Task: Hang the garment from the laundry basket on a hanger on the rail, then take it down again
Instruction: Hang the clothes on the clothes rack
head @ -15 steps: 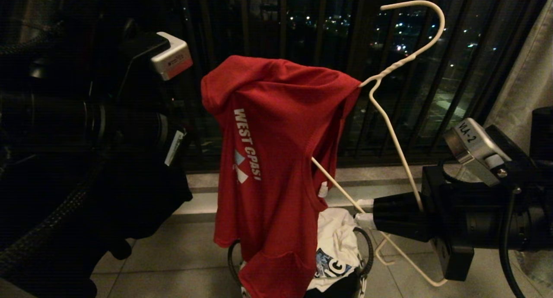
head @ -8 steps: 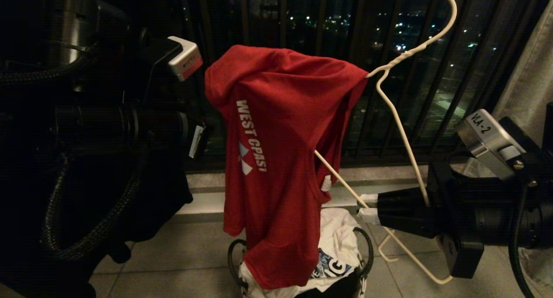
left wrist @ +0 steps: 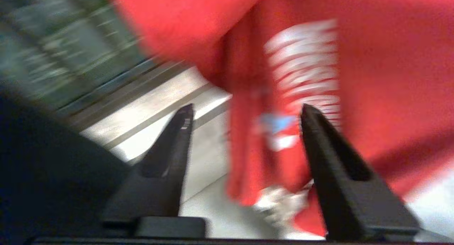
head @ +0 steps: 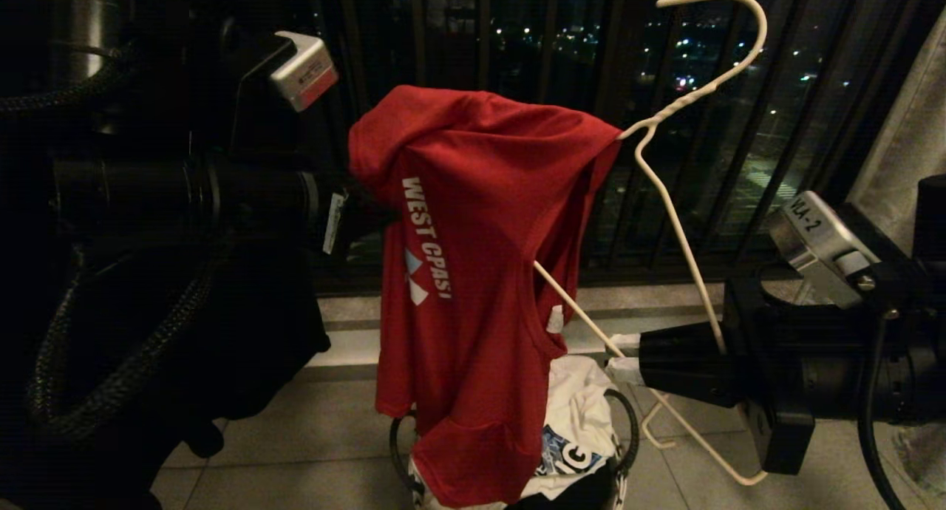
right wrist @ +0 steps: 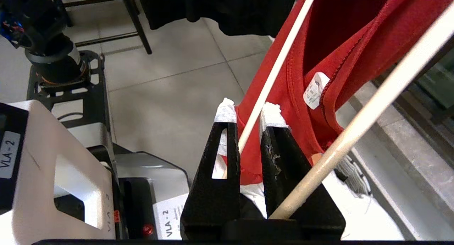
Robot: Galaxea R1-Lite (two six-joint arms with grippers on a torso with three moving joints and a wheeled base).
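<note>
Right claw [right wrist: 248, 113] clenching the hanger's [head: 676, 207] wire, hook pointing up (tilted rightward), garment [head: 473, 273] draping downward over laundry basket [head: 624, 429], left claw [left wrist: 244, 110] gaping, released.

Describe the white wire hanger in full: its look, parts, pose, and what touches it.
The hanger is thin, cream-white wire with a curved top hook, a twisted neck and a small side hook near its lower end. It is tilted in the air, hook pointing up towards the dark window bars and caught on nothing. The right gripper is shut on its bottom bar. The red T-shirt is draped over one shoulder, with the other arm bare. The left gripper stands open beside the shirt, off the wire.
</note>
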